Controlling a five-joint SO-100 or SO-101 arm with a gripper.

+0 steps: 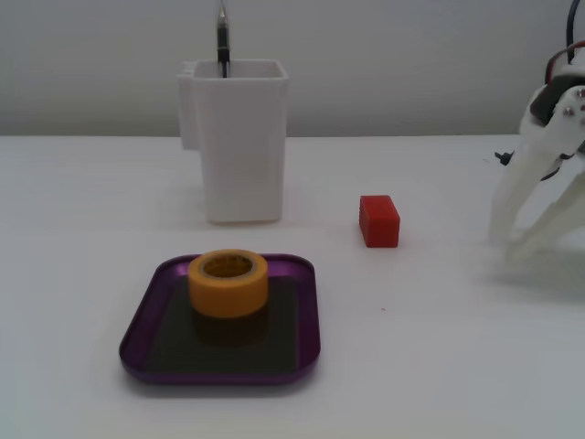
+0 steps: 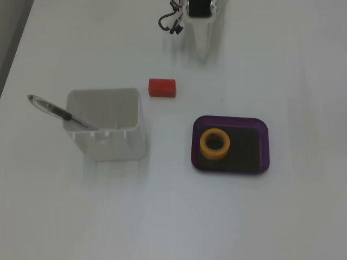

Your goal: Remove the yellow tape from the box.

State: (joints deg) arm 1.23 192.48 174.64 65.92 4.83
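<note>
The yellow tape (image 1: 228,282) is a thick yellow-orange roll standing flat, hollow core up, inside the box (image 1: 146,315), a shallow purple tray with a dark bottom. In the other fixed view the tape (image 2: 206,145) sits in the left half of the box (image 2: 264,146). My gripper (image 1: 508,249) is at the far right of the table, well away from the box, white fingers pointing down with the tips close together and holding nothing. From above, the gripper (image 2: 201,53) shows as one white wedge at the top edge.
A tall white container (image 1: 239,142) with a pen (image 1: 222,41) in it stands behind the box. A red block (image 1: 378,220) lies between the container and the gripper. The container (image 2: 108,127) and the red block (image 2: 162,87) also show in the view from above.
</note>
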